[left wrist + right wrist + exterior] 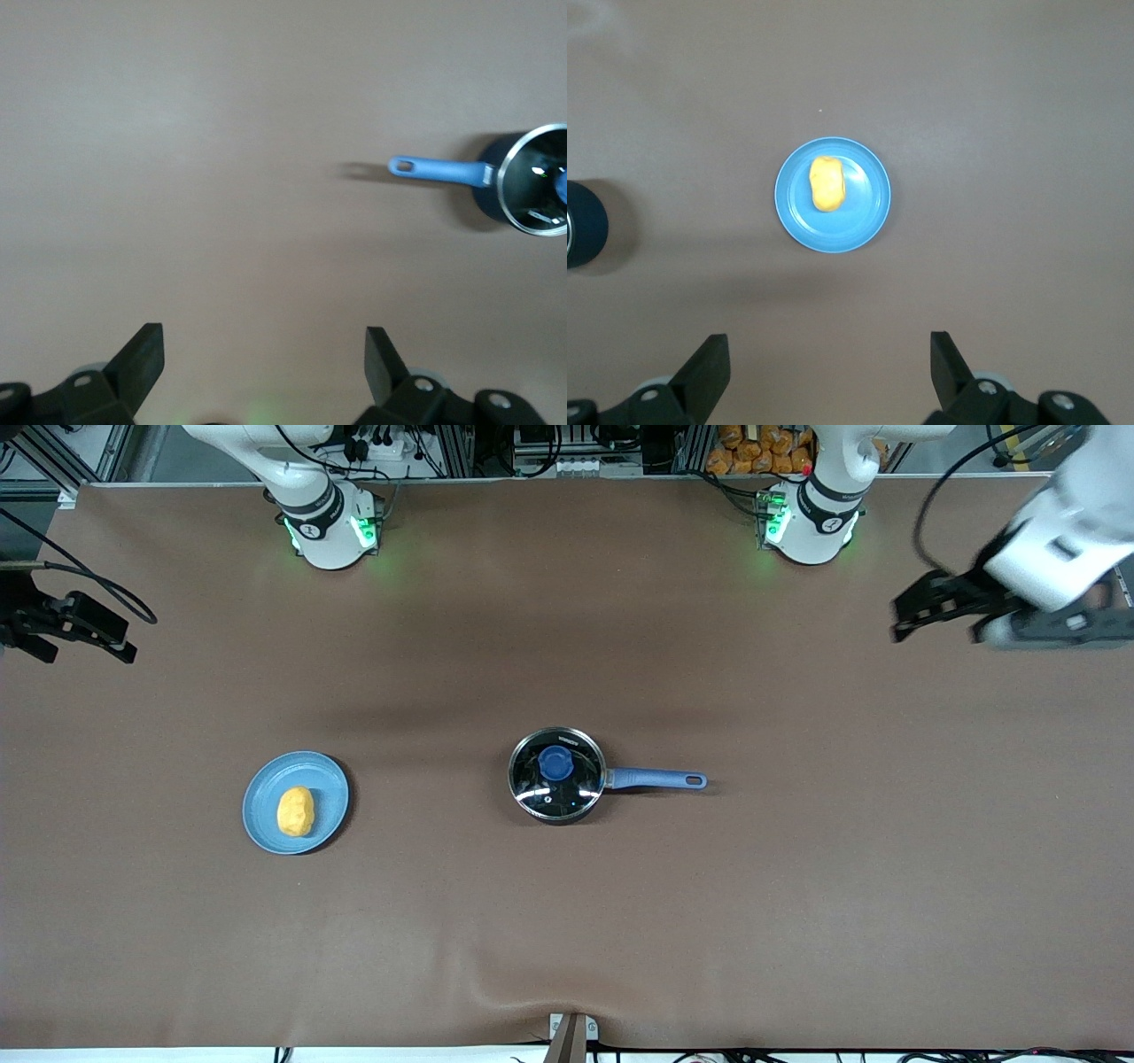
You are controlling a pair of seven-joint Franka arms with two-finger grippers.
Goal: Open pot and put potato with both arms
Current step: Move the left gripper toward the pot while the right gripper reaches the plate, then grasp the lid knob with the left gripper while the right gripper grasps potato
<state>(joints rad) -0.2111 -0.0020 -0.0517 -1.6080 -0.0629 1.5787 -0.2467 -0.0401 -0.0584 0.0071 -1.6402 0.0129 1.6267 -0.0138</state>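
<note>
The black pot [556, 776] stands mid-table with its glass lid and blue knob [555, 763] on, its blue handle [656, 779] pointing toward the left arm's end. The yellow-orange potato [295, 811] lies on a flat blue plate [323, 793] toward the right arm's end. My left gripper [899, 622] hangs open and empty over bare table at the left arm's end; its wrist view [264, 341] shows the pot [532, 181] far off. My right gripper [89, 646] hangs open and empty at the right arm's end; its wrist view [830, 345] shows the potato [827, 183], the plate [859, 221] and the pot's edge [585, 226].
The brown table mat [567, 921] is bare around the pot and the plate. The two arm bases [330, 522] [808, 518] stand along the table's edge farthest from the front camera. A small metal bracket [571, 1036] sits at the nearest edge.
</note>
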